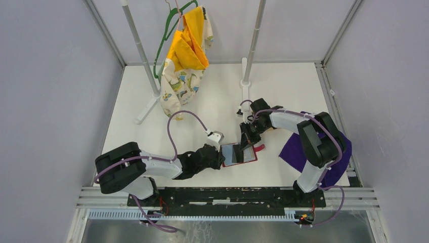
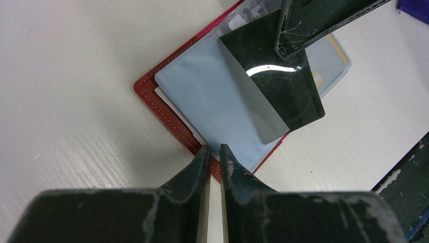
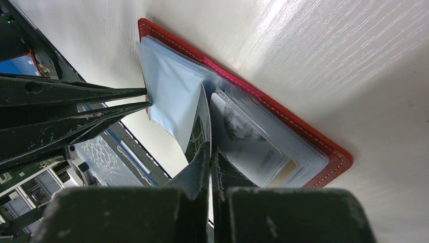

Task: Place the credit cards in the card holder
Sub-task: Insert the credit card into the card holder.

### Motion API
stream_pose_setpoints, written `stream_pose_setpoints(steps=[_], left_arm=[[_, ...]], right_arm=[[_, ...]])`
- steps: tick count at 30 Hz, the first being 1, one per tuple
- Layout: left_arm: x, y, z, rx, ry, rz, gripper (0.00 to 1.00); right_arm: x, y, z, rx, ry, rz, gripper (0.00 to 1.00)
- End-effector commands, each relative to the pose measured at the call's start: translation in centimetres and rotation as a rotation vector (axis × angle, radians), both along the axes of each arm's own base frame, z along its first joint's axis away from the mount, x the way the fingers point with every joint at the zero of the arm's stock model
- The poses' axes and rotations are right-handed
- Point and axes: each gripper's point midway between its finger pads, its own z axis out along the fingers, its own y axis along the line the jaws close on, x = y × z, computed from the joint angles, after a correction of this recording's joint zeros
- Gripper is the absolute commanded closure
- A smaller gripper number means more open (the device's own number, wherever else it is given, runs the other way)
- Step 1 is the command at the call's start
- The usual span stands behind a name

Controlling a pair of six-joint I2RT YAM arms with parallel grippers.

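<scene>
One black card (image 2: 273,96) is clenched in my right hand (image 3: 210,152), tilted over the open card holder (image 2: 152,96) on the desk (image 1: 202,106) between both hands; my left hand (image 2: 215,152) pinches its sleeve edge (image 3: 152,96) opposite.

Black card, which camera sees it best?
The left wrist view: the black card faces it, over the card holder. The right wrist view sees it nearly edge-on; the top view shows just a tiny dark patch.

1. Left of the open dark-red leather card holder (image 1: 238,156): blocked by the left gripper (image 1: 221,154), clamped on its edge.
2. Over it: the right gripper (image 1: 248,137) holds a glossy black credit card (image 2: 283,96) slantwise.
3. Right of it: a crumpled purple cloth (image 1: 293,149).
4. Beyond it: open white tabletop (image 1: 217,91).
</scene>
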Motion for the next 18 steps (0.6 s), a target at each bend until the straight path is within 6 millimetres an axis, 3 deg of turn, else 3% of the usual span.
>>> stream_pose_setpoints(steps=[1,12,18], left_arm=[[1.3,-1.3,2.0,-0.024,-0.079,-0.016,0.82],[1.4,-1.7,2.0,-0.016,-0.079,-0.026,0.82],[0.9,-2.1,3.7,-0.062,-0.073,-0.047,0.81]], right_arm=[[-0.3,-0.8,-1.1,-0.080,-0.011,0.018,1.00],[0.3,1.3,-0.9,-0.014,-0.002,0.104,0.99],[0.9,1.9,-0.8,0.009,-0.014,0.136,0.89]])
